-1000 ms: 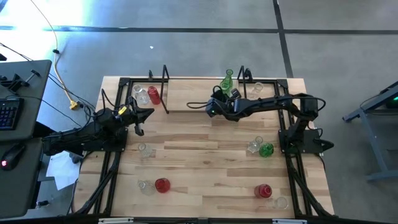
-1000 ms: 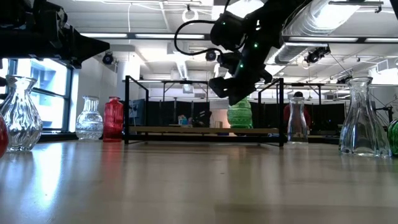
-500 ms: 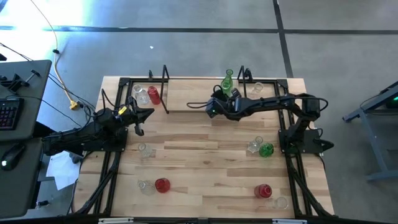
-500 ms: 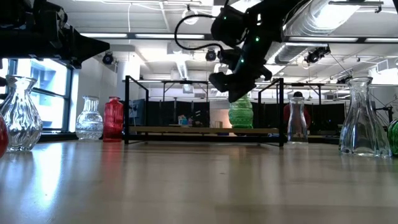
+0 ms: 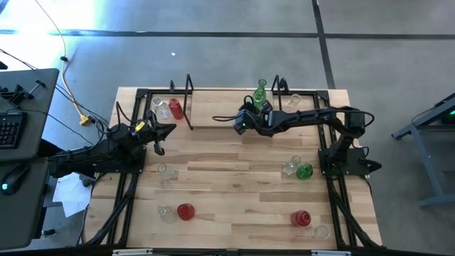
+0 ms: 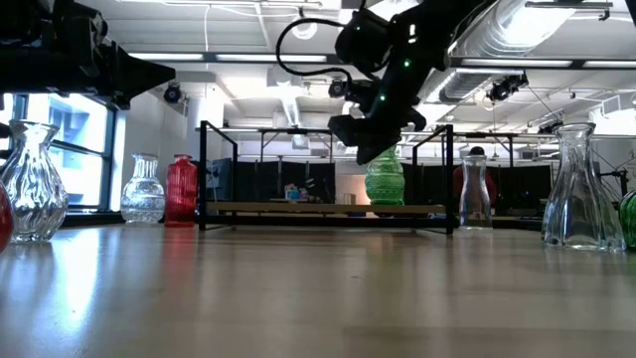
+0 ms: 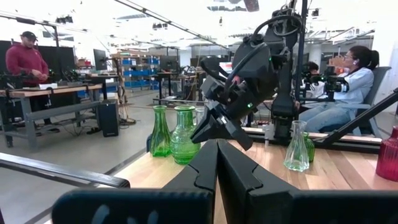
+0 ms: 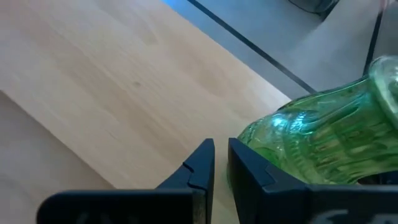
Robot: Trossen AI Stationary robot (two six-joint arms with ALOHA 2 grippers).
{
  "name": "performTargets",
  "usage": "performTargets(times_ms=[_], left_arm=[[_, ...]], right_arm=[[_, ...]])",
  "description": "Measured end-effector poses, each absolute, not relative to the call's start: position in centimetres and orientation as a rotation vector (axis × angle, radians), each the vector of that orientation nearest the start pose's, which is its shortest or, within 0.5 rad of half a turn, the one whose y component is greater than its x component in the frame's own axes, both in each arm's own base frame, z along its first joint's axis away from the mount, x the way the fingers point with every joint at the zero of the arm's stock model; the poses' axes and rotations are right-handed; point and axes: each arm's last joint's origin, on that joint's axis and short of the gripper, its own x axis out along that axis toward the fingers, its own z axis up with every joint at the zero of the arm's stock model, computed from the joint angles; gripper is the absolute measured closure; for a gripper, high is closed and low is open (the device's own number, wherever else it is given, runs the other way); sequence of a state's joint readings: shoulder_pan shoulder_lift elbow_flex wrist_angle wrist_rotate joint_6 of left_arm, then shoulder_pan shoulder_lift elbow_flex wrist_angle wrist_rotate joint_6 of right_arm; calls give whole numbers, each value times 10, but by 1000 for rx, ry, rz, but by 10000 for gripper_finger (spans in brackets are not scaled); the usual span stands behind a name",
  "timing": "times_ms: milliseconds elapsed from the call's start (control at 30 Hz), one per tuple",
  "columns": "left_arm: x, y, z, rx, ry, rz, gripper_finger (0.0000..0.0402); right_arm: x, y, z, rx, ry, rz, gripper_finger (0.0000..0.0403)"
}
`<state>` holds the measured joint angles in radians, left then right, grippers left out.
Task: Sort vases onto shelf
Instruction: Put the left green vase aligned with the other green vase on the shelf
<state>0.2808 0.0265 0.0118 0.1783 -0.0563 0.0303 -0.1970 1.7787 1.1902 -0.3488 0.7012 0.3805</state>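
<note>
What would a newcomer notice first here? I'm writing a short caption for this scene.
The right gripper hangs over the shelf, empty, beside a green vase standing there. Red, green and clear vases sit scattered over the table. The left gripper waits shut at the table's left.

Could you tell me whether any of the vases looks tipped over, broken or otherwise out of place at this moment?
Nothing stands out. Every vase in view stands upright and whole, including the green vase on the shelf near the right gripper, whose fingers are nearly closed and hold nothing. Several vases wait scattered on the table. The left gripper is shut and empty.
</note>
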Motion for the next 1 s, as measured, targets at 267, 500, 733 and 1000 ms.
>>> performTargets(times_ms=[267, 500, 733, 1000], left_arm=[[93, 29, 183, 46, -159, 338, 399], [93, 29, 183, 48, -160, 339, 399], [93, 29, 183, 48, -160, 339, 399], [93, 29, 183, 48, -160, 339, 399]], right_arm=[[355, -91, 199, 91, 766, -993, 373], [351, -98, 198, 112, 774, -1028, 373], [349, -106, 198, 122, 778, -1052, 373], [347, -108, 197, 111, 789, -1073, 373]])
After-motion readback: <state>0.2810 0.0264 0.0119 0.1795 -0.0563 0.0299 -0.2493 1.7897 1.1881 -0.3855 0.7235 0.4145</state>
